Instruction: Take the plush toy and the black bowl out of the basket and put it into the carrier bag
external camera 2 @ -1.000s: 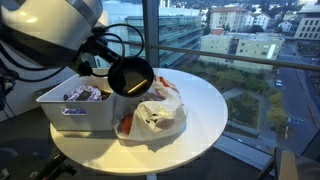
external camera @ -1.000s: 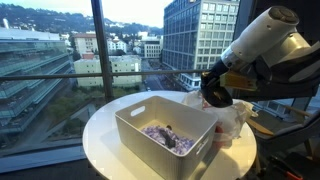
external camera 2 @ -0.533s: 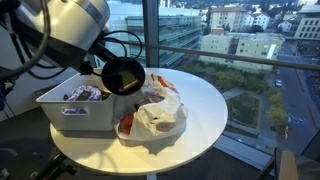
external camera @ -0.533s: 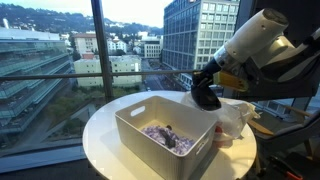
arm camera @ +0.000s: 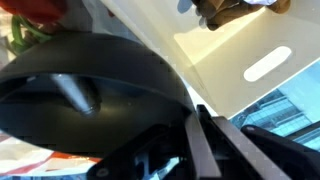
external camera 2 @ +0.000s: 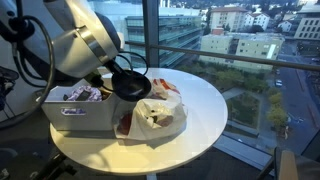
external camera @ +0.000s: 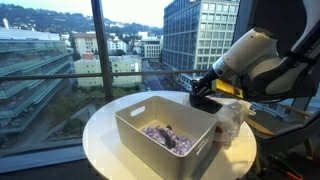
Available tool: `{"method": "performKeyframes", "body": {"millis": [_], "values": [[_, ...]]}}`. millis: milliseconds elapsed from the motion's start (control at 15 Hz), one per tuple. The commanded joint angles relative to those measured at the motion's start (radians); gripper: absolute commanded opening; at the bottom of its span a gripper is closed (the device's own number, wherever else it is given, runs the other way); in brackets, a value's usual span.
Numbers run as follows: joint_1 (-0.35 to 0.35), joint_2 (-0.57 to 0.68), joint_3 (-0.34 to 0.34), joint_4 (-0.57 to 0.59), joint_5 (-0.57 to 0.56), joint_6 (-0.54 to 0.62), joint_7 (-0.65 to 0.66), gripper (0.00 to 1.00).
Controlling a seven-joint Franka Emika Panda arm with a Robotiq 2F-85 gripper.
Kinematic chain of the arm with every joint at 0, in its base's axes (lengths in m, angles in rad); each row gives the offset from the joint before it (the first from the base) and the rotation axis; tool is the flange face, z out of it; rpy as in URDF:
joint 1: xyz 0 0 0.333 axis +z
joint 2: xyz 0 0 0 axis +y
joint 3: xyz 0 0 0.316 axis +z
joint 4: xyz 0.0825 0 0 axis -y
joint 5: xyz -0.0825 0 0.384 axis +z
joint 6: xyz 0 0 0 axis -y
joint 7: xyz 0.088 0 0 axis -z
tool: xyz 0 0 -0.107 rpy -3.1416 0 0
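My gripper [external camera 2: 118,84] is shut on the rim of the black bowl [external camera 2: 130,86] and holds it low, just beside the white basket [external camera 2: 75,112] and over the edge of the white carrier bag [external camera 2: 160,115]. In an exterior view the bowl [external camera: 203,101] hangs between the basket [external camera: 150,112] and the bag [external camera: 232,122]. In the wrist view the bowl [arm camera: 90,95] fills the left half or so of the frame with my jaws [arm camera: 205,140] pinched on its rim. The plush toy [external camera: 167,136] lies inside the basket; it also shows in an exterior view [external camera 2: 82,94] and at the top of the wrist view [arm camera: 225,10].
Everything stands on a round white table [external camera 2: 205,105] next to a large window. The bag has red parts on its low side [external camera 2: 126,126]. The table's edge [external camera: 100,150] is close around the basket.
My gripper has carried the black bowl down and toward the basket's side, from well above the bag to just over its edge.
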Motion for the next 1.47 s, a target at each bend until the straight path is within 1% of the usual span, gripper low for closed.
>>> {"method": "performKeyframes", "body": {"millis": [0, 67, 133, 200, 267, 333, 400, 600, 667, 733, 867, 1067, 1200, 1267, 1333, 1400], "values": [[-0.028, 0.068, 0.003, -0.046, 0.13, 0.12, -0.134, 0.08], [-0.025, 0.078, 0.002, -0.067, 0.182, 0.137, -0.18, 0.07], [-0.02, 0.091, 0.0, -0.087, 0.235, 0.154, -0.23, 0.08], [0.025, 0.103, -0.034, -0.11, 0.308, 0.175, -0.289, 0.08], [0.004, 0.146, -0.009, -0.073, 0.32, 0.177, -0.287, 0.08], [0.022, 0.158, -0.013, -0.084, 0.38, 0.189, -0.335, 0.08], [0.043, 0.158, -0.018, -0.084, 0.442, 0.161, -0.368, 0.09], [0.082, 0.17, -0.001, -0.082, 0.67, 0.116, -0.52, 0.08], [0.15, 0.173, -0.045, -0.081, 0.76, 0.094, -0.567, 0.08], [0.183, 0.184, -0.057, -0.081, 0.847, 0.086, -0.618, 0.08], [0.27, 0.215, -0.109, -0.081, 1.019, 0.088, -0.71, 0.08], [0.43, 0.295, -0.207, -0.081, 1.279, 0.172, -0.825, 0.08], [0.541, 0.348, -0.256, -0.081, 1.452, 0.234, -0.886, 0.08], [0.584, 0.368, -0.261, -0.081, 1.536, 0.256, -0.914, 0.08], [0.621, 0.377, -0.247, -0.081, 1.622, 0.278, -0.954, 0.33], [0.652, 0.374, -0.226, -0.08, 1.704, 0.298, -0.993, 0.35]]}}
